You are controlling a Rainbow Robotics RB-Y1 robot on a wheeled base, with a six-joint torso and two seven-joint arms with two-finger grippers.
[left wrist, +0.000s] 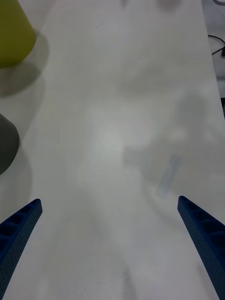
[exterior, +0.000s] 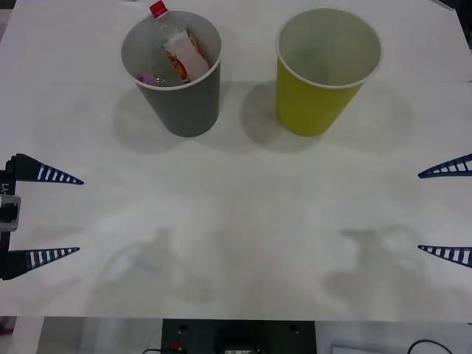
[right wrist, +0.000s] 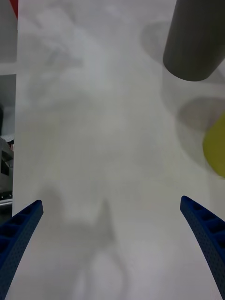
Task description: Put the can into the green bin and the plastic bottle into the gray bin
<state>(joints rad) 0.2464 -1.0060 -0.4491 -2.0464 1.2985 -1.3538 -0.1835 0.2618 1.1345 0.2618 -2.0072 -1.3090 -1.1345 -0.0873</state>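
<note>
Front view: gray bin [exterior: 181, 96] sits upper left of frame on the white table [exterior: 236, 243], w/ the bottle [exterior: 179, 48] already inside, leaning against the far wall, red cap poking just over the rim; a small pink thing [exterior: 145, 77] lies at the bin's bottom, can't tell what it is. Green bin [exterior: 321, 74] stands upper right, well apart from the gray one; its inside looks pale and bare from here, no can seen in it or on the table, so can't tell where the can is. Judging by this, the bottle half is done; the can half can't be confirmed. Left gripper [exterior: 44, 215] sits at the left edge, mid-height, fingers spread wide, holding nothing, touching nothing. Right gripper [exterior: 446, 212] at the right edge, same height, also spread wide and empty. Left one is still, right one is moving, both away from the bins. Right wrist view: right gripper [right wrist: 112, 234] w/ blue fingers at the two bottom corners, wide apart, bare table between; gray bin's wall [right wrist: 194, 42] upper right, a slice of green bin [right wrist: 215, 150] at the right edge. Left wrist view: left gripper [left wrist: 110, 234] likewise spread, nothing between the fingers; green bin [left wrist: 14, 33] upper left, gray bin's edge [left wrist: 7, 143] at mid-left.
</note>
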